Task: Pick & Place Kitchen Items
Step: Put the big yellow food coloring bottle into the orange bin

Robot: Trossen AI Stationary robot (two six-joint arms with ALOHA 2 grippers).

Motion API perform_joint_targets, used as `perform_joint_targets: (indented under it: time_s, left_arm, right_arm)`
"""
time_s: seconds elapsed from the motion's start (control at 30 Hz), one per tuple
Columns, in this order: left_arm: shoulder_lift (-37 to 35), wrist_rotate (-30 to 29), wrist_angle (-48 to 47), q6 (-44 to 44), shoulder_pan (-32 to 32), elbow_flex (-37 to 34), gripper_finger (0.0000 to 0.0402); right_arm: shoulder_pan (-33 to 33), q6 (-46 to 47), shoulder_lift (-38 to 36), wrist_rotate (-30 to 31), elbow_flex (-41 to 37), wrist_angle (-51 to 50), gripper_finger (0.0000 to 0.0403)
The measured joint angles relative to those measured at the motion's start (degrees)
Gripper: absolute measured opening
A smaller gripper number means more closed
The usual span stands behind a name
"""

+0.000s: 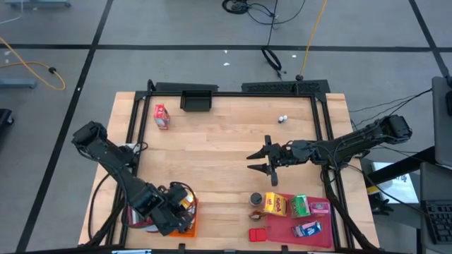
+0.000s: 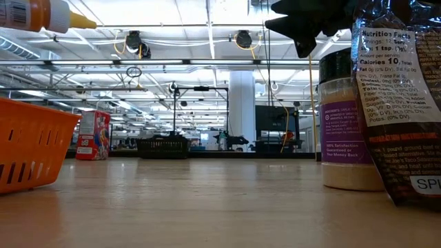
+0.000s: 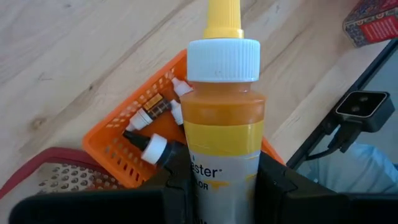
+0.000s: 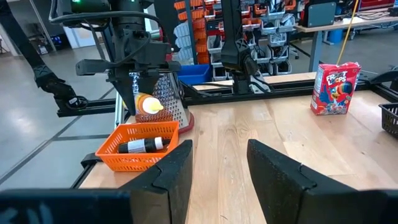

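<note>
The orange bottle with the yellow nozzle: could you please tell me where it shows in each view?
High view: orange bottle, bottom left, in the left gripper above the orange crate.
Low view: top left corner.
Left wrist view: centre, between the fingers.
Right wrist view: left of centre.
Shared landmark: the orange crate.

At the near left, the squeeze bottle of orange liquid (image 3: 224,124) has a white ribbed cap, a yellow nozzle and a yellow-and-white label. Below it stands the orange plastic mesh crate (image 3: 121,158) holding small dark bottles with white caps (image 3: 151,149). At the far left is a red cereal box (image 4: 335,88) printed with a multicoloured cartoon.
</note>
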Motion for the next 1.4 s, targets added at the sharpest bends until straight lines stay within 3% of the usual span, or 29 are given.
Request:
perform_joint_targets:
  time_s: [0.5, 0.7, 1.4]
  left_arm:
    - [0.13, -2.15, 0.84, -2.38, 0.78, -1.74, 0.0097]
    - [0.23, 3.53, 2.25, -3.25, 2.41, -5.10, 0.0097]
    - [0.31, 1.75, 2.44, 7.64, 7.90, -5.57, 0.0097]
  right_arm:
    - [-0.02, -1.12, 0.00, 0.18, 0.00, -0.13, 0.0144]
    - [-0.04, -1.47, 0.02, 0.18, 0.00, 0.05, 0.0144]
    - [-0.04, -1.92, 0.02, 0.20, 0.00, 0.02, 0.0144]
